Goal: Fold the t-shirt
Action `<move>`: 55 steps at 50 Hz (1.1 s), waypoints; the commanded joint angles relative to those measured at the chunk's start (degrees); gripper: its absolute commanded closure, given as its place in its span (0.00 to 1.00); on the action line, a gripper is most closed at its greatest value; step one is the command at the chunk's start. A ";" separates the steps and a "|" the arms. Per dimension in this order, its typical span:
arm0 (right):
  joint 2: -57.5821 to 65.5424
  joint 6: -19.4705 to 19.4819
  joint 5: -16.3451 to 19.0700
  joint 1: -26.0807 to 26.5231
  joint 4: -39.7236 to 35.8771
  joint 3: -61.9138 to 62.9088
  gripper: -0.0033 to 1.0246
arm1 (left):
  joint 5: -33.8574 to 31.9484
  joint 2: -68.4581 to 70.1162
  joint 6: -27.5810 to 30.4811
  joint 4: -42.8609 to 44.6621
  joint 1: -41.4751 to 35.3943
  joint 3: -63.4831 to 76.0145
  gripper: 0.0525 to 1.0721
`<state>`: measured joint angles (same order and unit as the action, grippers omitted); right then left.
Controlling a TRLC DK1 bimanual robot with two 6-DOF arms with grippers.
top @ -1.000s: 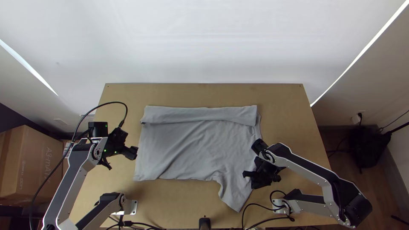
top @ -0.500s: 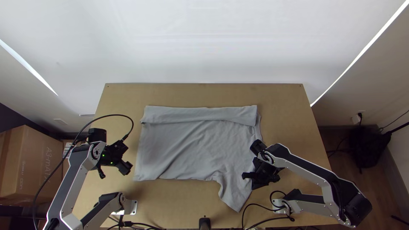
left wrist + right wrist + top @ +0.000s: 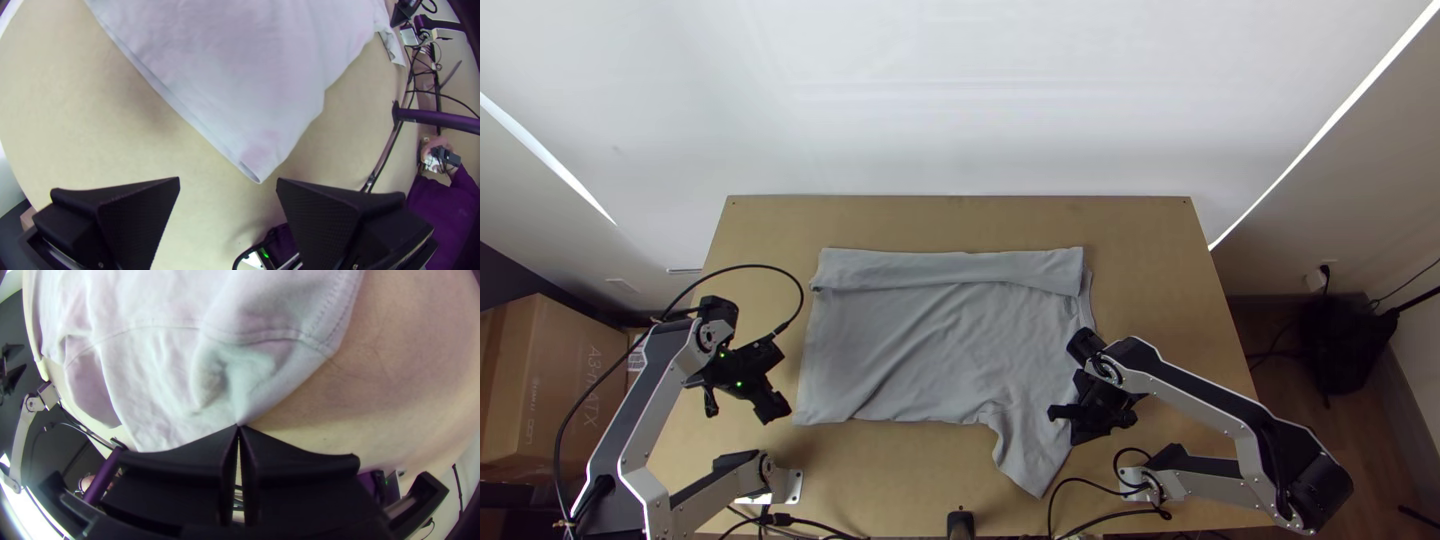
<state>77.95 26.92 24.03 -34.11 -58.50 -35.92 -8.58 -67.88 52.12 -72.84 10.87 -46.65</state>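
A grey t-shirt [image 3: 930, 350] lies spread on the table, a strip along its far side folded over and one sleeve [image 3: 1030, 450] sticking out at the near right. Left of the shirt's near left corner, my left gripper [image 3: 742, 405] is over bare table. Seen from the left wrist, that gripper [image 3: 228, 181] is open with nothing between its fingers, the shirt's corner [image 3: 257, 167] beyond them. At the sleeve's right side is my right gripper [image 3: 1070, 425]. In the right wrist view the right gripper [image 3: 239, 426] is shut on the sleeve's edge, near the seam.
The table [image 3: 960, 220] has bare strips beyond the shirt and along its left and right sides. Cables [image 3: 1080, 485] run near the right arm's base, and a dark post [image 3: 960, 524] stands at the middle of the near edge.
My left gripper has moved toward the table's near edge and slightly left, turning as it went. The right gripper has stayed nearly still at the sleeve, and the shirt lies as before.
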 commanded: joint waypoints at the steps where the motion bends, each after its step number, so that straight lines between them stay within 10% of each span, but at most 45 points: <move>1: 0.27 -0.55 -0.30 -0.43 0.93 2.00 0.97 | -0.83 -1.21 1.06 -3.01 -2.17 -0.98 0.05; 39: 0.27 -1.34 -0.39 -0.17 1.28 2.08 0.97 | 2.87 -8.68 -7.03 6.48 -14.30 9.83 0.12; 45: 0.27 -1.60 -0.39 0.36 1.28 2.17 0.97 | 2.34 -9.20 -7.91 8.24 -14.21 9.92 0.36; 52: 0.18 -2.48 -0.65 1.24 1.28 2.17 0.97 | -1.26 -7.80 -7.47 9.03 -14.21 9.65 0.94; 55: -0.08 -3.45 -0.92 2.20 1.28 2.26 0.97 | -2.41 -7.01 -6.85 9.03 -14.21 9.65 0.97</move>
<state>77.93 25.12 24.05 -33.19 -58.46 -35.75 -9.10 -75.11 44.38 -63.96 -3.03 -38.52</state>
